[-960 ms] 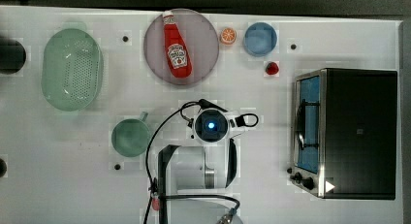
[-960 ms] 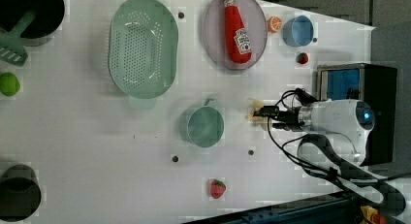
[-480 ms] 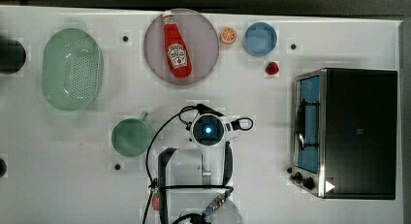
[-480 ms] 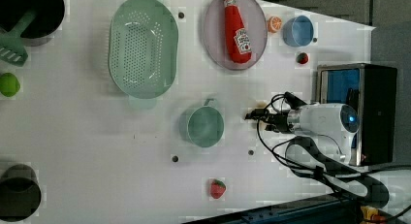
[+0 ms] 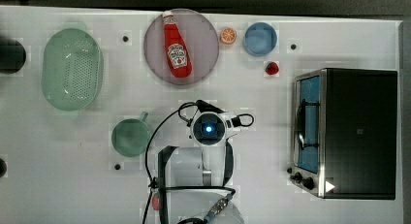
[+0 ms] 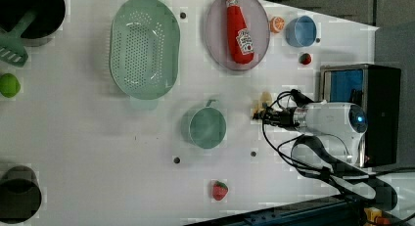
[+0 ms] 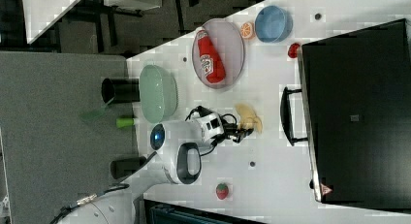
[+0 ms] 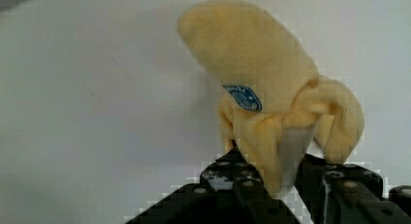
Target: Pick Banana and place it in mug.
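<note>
You see the gripper (image 8: 286, 178) down at the banana (image 8: 276, 93), and in the wrist view its two black fingers (image 8: 242, 183) stand on either side of the lower end of the banana, so the jaws pinch the banana between them. The banana is soft, pale yellow, with a small blue sticker, and it lies on the white table (image 5: 72, 185). In the left view the banana (image 6: 260, 104) is in the middle part of the table, just beside the gripper tip (image 6: 260, 116) and between the mug (image 6: 207, 127) and the black oven (image 6: 362, 113). In the right view the banana (image 7: 248, 118) lies near the handle of the oven (image 7: 358, 117). The mug (image 5: 131, 136) is teal-green, it stands upright and apart from the banana, and its short handle points toward the far edge of the table in the top view. Along this far edge you find the pale green colander (image 5: 71, 69), the round plate (image 5: 181, 45) with the red ketchup bottle (image 5: 175, 52) lying on it, the orange slice (image 5: 228, 35) and the blue bowl (image 5: 260, 39). A small strawberry (image 6: 219, 190) lies near the opposite edge in the left view.
</note>
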Action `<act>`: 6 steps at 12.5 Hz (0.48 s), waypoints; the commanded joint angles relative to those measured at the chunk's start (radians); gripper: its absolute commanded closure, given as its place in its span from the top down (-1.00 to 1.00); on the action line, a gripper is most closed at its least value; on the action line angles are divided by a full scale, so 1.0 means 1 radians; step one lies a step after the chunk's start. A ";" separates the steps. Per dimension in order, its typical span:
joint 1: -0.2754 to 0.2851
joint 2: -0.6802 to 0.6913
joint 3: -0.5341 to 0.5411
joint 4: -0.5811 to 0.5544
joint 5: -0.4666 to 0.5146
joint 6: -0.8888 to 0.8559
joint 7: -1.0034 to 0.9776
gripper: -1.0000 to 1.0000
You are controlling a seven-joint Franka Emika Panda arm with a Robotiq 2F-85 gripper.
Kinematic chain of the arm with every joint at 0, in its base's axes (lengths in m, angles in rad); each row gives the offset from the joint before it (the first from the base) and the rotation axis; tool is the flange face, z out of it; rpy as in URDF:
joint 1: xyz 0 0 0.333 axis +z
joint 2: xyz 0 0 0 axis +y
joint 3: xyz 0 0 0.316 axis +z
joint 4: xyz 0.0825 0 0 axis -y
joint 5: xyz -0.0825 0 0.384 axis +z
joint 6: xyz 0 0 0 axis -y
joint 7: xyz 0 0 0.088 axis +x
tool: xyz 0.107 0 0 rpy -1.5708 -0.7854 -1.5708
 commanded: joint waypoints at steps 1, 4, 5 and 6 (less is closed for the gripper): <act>-0.006 -0.060 -0.019 0.021 0.000 -0.004 -0.015 -0.34; -0.010 -0.239 -0.034 0.028 0.000 -0.163 -0.015 -0.34; -0.010 -0.314 -0.039 0.041 0.000 -0.265 -0.016 -0.34; -0.010 -0.380 -0.042 0.061 0.000 -0.370 -0.016 -0.34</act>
